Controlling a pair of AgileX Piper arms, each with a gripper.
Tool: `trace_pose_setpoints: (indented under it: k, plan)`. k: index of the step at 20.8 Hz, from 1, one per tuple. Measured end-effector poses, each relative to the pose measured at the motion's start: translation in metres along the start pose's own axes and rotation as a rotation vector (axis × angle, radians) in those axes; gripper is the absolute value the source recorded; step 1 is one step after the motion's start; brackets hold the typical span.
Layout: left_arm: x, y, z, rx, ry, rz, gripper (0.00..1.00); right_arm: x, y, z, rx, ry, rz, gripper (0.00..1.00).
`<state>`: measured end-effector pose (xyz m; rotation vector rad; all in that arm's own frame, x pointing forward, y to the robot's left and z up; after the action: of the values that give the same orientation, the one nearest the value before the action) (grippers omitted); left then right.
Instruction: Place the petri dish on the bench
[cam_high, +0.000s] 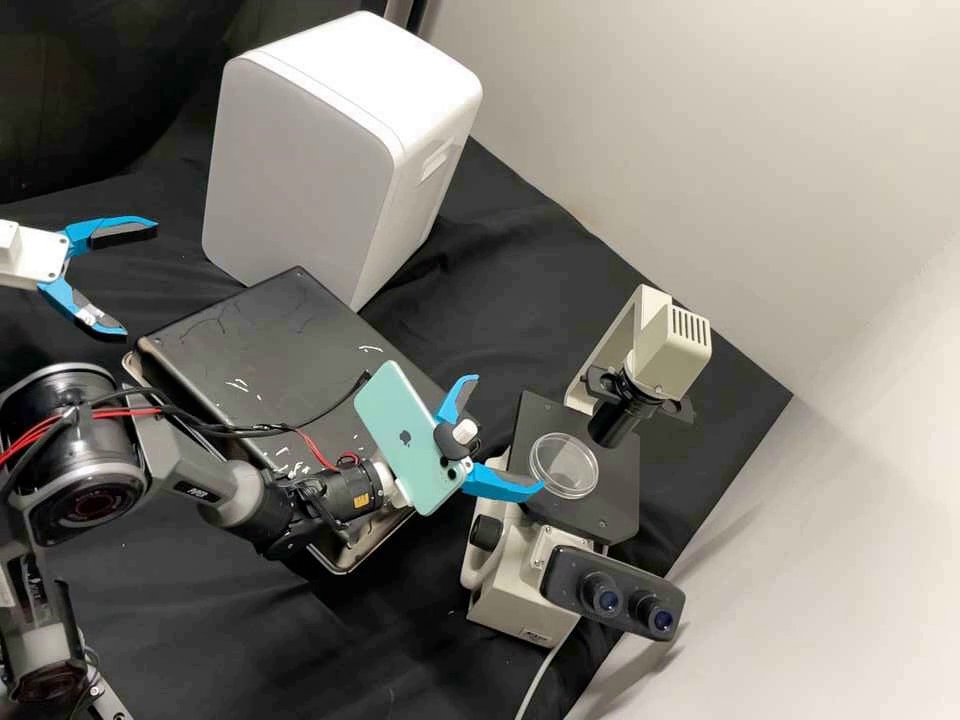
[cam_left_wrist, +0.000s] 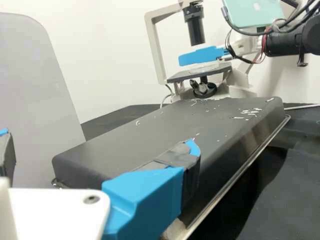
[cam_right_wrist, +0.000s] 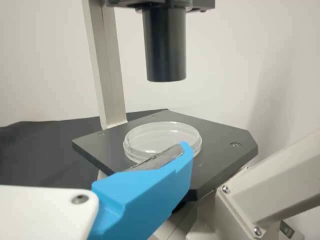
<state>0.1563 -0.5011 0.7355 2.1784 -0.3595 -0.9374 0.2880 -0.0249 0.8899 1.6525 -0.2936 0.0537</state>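
Note:
The clear petri dish lies flat on the black stage of the microscope, under the objective. My right gripper stands open at the stage's near-left edge, one finger above and one low beside the dish. In the right wrist view the lower blue finger ends right at the rim of the dish; whether it touches I cannot tell. My left gripper hangs open at the far left with nothing in it, its finger in front of the dark box.
A dark grey box on a metal tray lies between the arms. A tall white appliance stands behind it. A teal phone is mounted on the right wrist. The wall rises close to the right of the microscope.

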Motion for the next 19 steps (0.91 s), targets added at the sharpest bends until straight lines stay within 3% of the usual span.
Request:
trace_pose_setpoints:
  k: [5, 11, 19]
  plan:
    - [0.0, -0.0002, 0.0, 0.0, 0.0, -0.001, 1.0, 0.003, 0.003, 0.006, -0.009, -0.019, 0.011, 1.0]
    - [0.0, -0.0002, 0.0, 0.0, 0.0, -0.001, 1.0, 0.01, 0.012, 0.006, -0.028, -0.012, 0.044, 1.0]
    - [0.001, -0.0006, 0.002, 0.0, -0.012, -0.004, 1.0, 0.028, 0.016, 0.012, -0.045, -0.024, 0.064, 1.0]
